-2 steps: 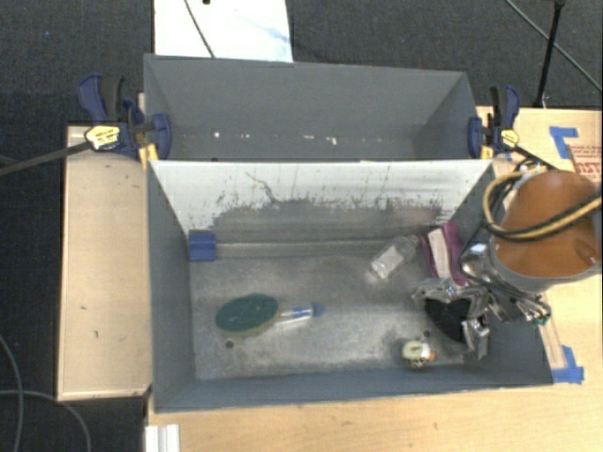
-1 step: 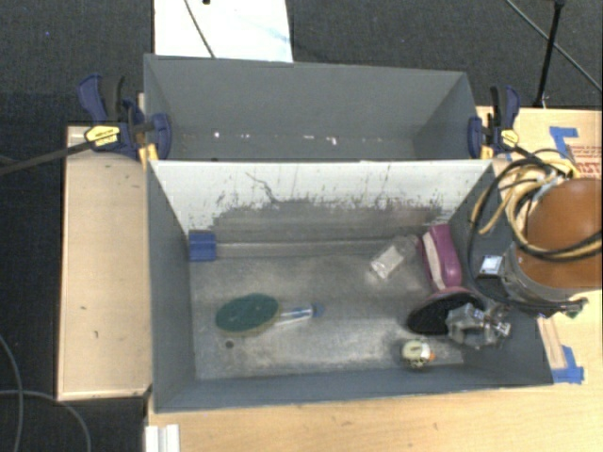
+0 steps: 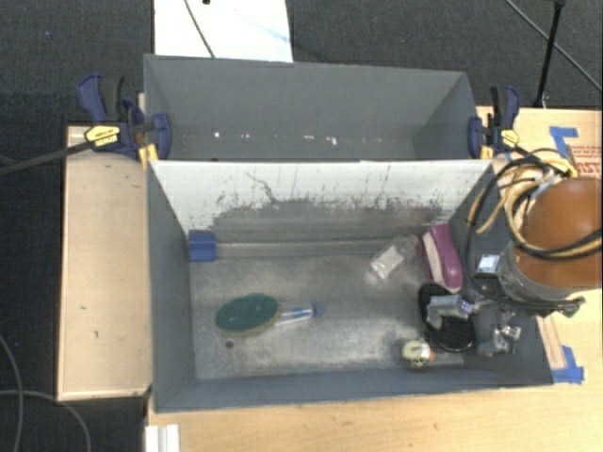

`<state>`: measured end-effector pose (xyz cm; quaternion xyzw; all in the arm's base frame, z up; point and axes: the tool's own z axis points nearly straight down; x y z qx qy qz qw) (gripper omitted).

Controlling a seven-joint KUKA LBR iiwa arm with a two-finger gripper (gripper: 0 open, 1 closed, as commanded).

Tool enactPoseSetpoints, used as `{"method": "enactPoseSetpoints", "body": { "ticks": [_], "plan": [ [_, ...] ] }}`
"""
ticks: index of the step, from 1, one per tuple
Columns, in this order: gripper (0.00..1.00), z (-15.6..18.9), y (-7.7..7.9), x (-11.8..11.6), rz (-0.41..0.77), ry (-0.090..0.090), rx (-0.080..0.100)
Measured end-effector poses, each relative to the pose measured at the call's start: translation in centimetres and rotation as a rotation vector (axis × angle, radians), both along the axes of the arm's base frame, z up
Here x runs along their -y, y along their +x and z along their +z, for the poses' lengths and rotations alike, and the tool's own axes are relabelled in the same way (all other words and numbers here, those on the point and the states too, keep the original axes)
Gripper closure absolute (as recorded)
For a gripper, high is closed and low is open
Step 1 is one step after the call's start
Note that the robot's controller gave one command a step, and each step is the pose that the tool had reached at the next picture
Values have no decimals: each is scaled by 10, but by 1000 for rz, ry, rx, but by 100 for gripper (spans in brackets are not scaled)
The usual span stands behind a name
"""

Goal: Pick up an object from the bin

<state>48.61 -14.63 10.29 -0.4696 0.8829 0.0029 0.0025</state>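
My gripper [image 3: 468, 311] hangs low in the bin's right front corner. Right under and beside it lies a black rounded thing [image 3: 450, 335]; whether the gripper touches it I cannot tell. A small white and yellow piece [image 3: 415, 351] rests just left of that, near the front wall. A purple and pink oblong thing [image 3: 443, 255] leans against the right wall just behind the gripper. A crumpled clear plastic piece [image 3: 387, 260] lies a little further left.
A green oval brush with a clear and blue handle [image 3: 256, 314] lies on the floor at front left. A blue block [image 3: 202, 245] sits against the left wall. The arm's orange cover and cables hang over the right rim.
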Motion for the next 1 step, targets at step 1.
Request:
{"method": "enactPoseSetpoints", "body": {
  "ticks": [1],
  "plan": [
    [0,-30,41,-8,143,13,-10]
  ]
}}
